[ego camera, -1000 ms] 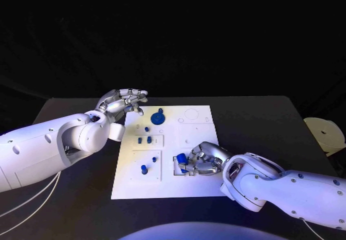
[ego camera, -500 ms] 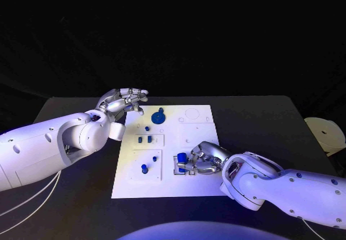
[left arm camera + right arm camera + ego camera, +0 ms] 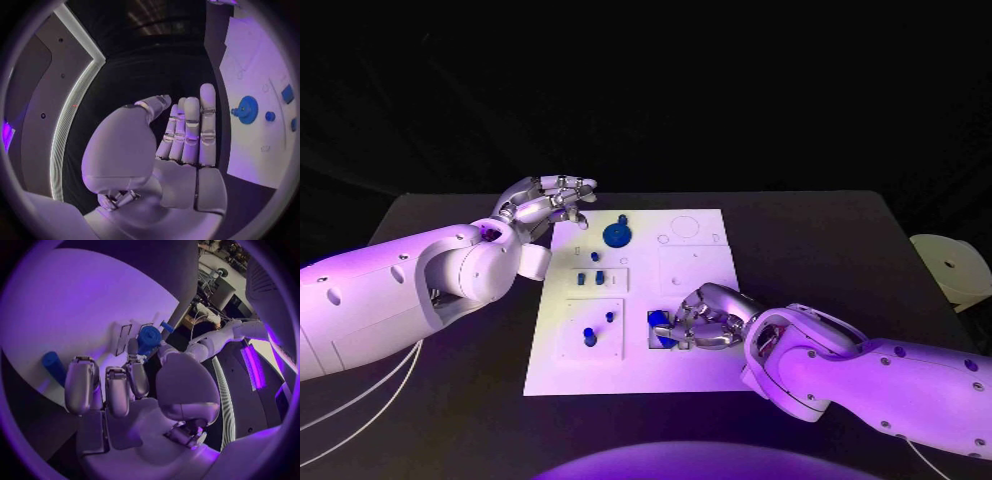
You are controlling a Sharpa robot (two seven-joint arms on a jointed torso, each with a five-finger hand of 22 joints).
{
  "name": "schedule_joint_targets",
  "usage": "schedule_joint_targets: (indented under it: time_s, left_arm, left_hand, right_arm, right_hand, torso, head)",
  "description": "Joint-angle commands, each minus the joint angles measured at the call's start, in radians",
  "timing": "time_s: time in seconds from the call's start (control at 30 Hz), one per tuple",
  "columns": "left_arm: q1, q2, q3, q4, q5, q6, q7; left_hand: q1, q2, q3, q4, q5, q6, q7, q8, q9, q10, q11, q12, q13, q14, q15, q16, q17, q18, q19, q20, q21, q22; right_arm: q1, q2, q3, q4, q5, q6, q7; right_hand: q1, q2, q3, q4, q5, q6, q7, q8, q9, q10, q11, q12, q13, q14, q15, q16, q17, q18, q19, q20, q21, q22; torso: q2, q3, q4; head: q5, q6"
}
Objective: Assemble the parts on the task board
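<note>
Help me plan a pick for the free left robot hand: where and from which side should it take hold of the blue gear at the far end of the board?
Probably by its raised centre hub, from straight above. The blue gear lies flat on the task board, so its toothed rim offers little to pinch. The left robot hand hovers just beside it, holding nothing.

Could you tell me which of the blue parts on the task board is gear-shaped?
It is the large round blue gear at the far end of the task board, near the left hand. The other blue parts are smaller pegs and blocks, mostly nearer the robot.
</note>
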State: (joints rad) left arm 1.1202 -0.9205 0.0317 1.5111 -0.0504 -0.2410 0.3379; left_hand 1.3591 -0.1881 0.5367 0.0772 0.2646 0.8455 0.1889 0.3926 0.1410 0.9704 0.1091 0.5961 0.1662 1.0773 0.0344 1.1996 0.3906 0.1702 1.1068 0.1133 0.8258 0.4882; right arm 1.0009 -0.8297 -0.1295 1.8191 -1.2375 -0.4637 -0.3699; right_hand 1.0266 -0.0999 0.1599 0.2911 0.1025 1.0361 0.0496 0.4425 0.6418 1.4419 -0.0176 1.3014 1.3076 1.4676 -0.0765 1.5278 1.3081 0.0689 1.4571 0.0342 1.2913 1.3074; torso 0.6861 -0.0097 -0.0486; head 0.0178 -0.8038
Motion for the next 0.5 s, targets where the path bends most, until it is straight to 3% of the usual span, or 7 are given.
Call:
schedule_joint_targets:
  time_s: [0.03,0.1,0.2,0.5]
  left_arm:
    - [0.001,0.001,0.001,0.003,-0.002,0.013,0.004]
    - [0.001,0.001,0.001,0.003,-0.002,0.013,0.004]
    - [0.001,0.0,0.001,0.003,-0.002,0.013,0.004]
    - [0.001,0.0,0.001,0.002,-0.002,0.013,0.004]
  left_hand:
    - [-0.006,0.0,-0.003,0.002,0.005,-0.008,-0.001,0.006,-0.001,-0.01,0.0,0.007,0.001,-0.007,-0.002,0.0,-0.001,0.014,-0.001,0.007,-0.007,-0.001]
    - [-0.006,0.0,-0.003,0.002,0.005,-0.008,-0.001,0.006,-0.001,-0.01,0.0,0.007,0.001,-0.007,-0.002,0.0,-0.001,0.014,-0.001,0.007,-0.007,-0.001]
    - [-0.006,0.0,-0.003,0.002,0.005,-0.008,-0.001,0.006,-0.001,-0.01,0.0,0.007,0.001,-0.007,-0.002,0.0,-0.001,0.014,-0.001,0.007,-0.007,-0.001]
    - [-0.006,0.0,-0.003,0.002,0.005,-0.008,-0.001,0.006,-0.001,-0.01,0.0,0.007,0.001,-0.007,-0.002,0.0,-0.001,0.014,-0.001,0.007,-0.007,-0.001]
  right_arm:
    - [-0.001,0.0,0.0,0.007,-0.014,0.016,-0.002]
    - [-0.001,-0.001,0.0,0.009,-0.014,0.013,0.0]
    - [-0.002,-0.003,0.0,0.013,-0.014,0.009,0.002]
    - [-0.002,-0.004,0.0,0.014,-0.014,0.004,0.002]
  right_hand:
    - [0.009,0.015,-0.007,0.0,0.009,-0.007,-0.001,0.003,0.002,0.004,-0.006,-0.003,0.02,0.078,-0.007,0.003,0.131,-0.008,0.003,-0.006,-0.003,0.127]
    - [0.015,0.018,-0.009,0.0,0.017,-0.008,-0.001,0.004,0.003,0.004,-0.006,-0.003,0.021,0.078,-0.007,0.003,0.13,-0.008,0.003,-0.006,-0.004,0.127]
    - [0.039,0.028,-0.012,-0.001,0.063,-0.01,-0.002,0.006,0.005,0.006,-0.006,-0.002,0.024,0.079,-0.007,0.003,0.132,-0.008,0.004,-0.007,-0.003,0.129]
    - [0.033,0.028,-0.023,0.002,0.056,-0.01,-0.001,0.007,0.006,0.005,-0.006,-0.004,0.024,0.078,-0.007,0.003,0.132,-0.008,0.004,-0.007,-0.004,0.129]
  torso:
    - [0.001,0.0,-0.0008]
    - [0.001,0.0,-0.0004]
    - [0.0,-0.0001,0.0004]
    - [0.0,-0.001,0.0001]
  head:
    - [0.001,-0.001]
    - [0.001,-0.001]
    - [0.001,-0.002]
    - [0.001,0.0]
